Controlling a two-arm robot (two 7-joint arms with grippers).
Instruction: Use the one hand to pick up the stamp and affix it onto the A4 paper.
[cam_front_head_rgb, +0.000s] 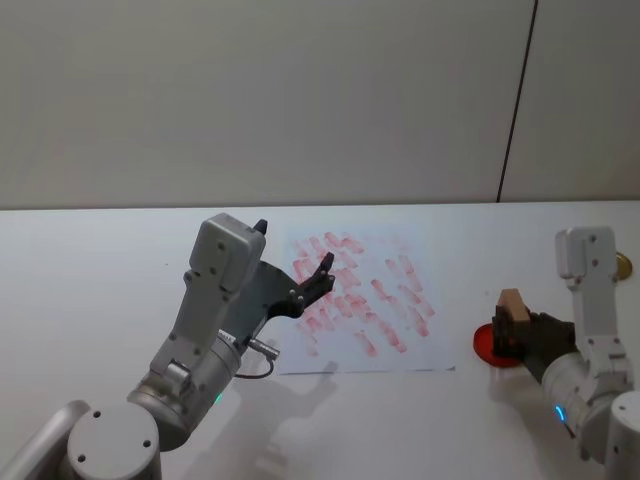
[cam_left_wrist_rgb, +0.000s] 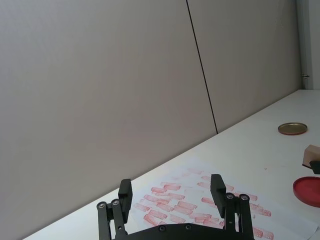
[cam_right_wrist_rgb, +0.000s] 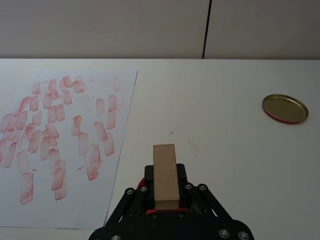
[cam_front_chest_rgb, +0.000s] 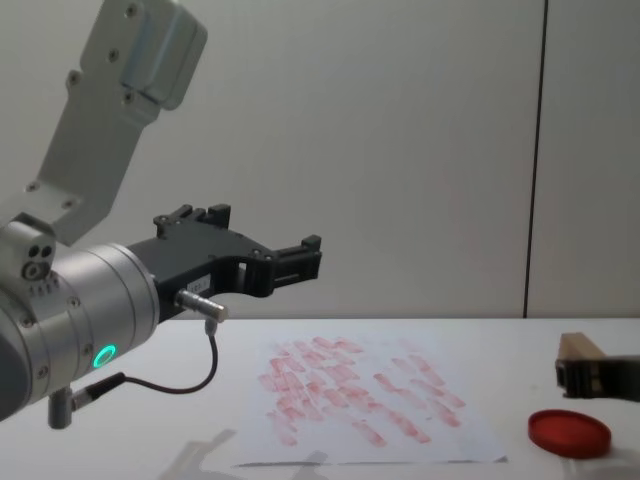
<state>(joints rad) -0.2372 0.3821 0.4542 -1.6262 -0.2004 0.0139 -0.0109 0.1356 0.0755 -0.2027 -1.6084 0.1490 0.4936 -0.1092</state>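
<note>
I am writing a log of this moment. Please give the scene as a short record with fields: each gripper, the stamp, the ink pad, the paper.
right gripper: shut on the stamp, above the ink pad
stamp: upright wooden block, held between the fingers, off the paper
ink pad: red disc on the table, right of the paper
A4 paper: flat on the table, many red marks
left gripper: open, raised over the paper's left part, holding nothing
gold lid: on the table, apart

Stamp (cam_right_wrist_rgb: 165, 176) base hidden between pincer fingers (cam_right_wrist_rgb: 186, 192)
</note>
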